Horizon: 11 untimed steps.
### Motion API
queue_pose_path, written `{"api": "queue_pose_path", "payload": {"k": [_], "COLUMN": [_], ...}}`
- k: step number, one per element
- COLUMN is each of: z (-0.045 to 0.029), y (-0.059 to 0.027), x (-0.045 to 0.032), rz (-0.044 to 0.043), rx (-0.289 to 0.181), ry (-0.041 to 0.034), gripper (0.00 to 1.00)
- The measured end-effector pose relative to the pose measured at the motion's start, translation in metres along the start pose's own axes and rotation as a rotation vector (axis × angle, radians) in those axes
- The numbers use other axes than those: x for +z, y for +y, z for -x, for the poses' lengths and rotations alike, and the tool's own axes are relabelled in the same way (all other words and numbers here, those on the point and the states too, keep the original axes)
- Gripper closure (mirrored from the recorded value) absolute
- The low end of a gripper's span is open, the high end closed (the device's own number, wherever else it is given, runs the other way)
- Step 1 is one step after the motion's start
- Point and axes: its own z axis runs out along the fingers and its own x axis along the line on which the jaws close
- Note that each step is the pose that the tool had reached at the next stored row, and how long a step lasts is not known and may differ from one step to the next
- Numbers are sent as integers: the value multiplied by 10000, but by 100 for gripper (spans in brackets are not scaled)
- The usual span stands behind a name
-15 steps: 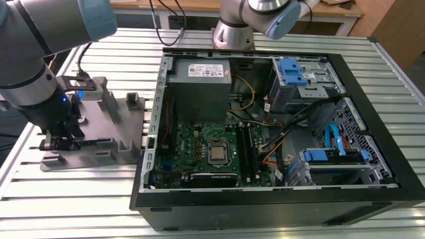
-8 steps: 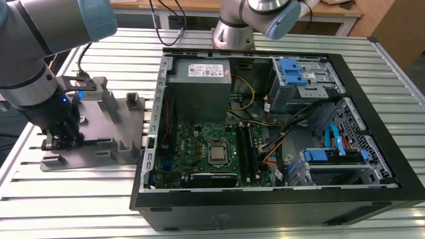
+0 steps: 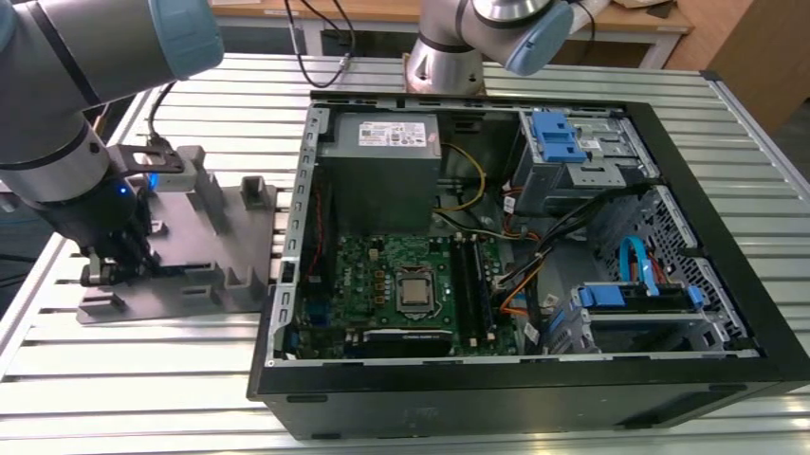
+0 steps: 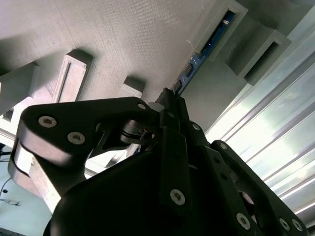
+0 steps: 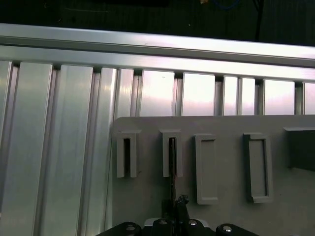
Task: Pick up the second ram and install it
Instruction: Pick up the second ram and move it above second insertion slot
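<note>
The second ram (image 4: 198, 55), a thin blue-green stick, stands on edge in the slotted blocks of the grey moulded plate (image 4: 123, 34). In the first wrist view the ram (image 5: 172, 164) is a thin dark line running from one slot towards the gripper (image 5: 179, 202). In the second wrist view the gripper (image 4: 170, 98) has its black fingers drawn together on the near end of the stick. In the exterior view the gripper (image 3: 117, 270) sits low over the plate (image 3: 222, 261) at the exterior view's left. The green motherboard (image 3: 393, 280) lies inside the open case.
The open computer case (image 3: 506, 403) takes up the exterior view's middle and right, with cables, a power supply (image 3: 379, 142) and blue drive brackets (image 3: 557, 133). A second arm's base (image 3: 443, 62) stands behind it. The table is ribbed aluminium (image 5: 59, 147).
</note>
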Motion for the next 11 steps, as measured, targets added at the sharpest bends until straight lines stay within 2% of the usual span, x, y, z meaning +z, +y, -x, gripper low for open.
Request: {"api": "queue_pose_path", "payload": {"k": [11], "z": [0], "y": [0], "x": [7], "rz": [0], "rx": [0], "ry": [0], "gripper": [89]}}
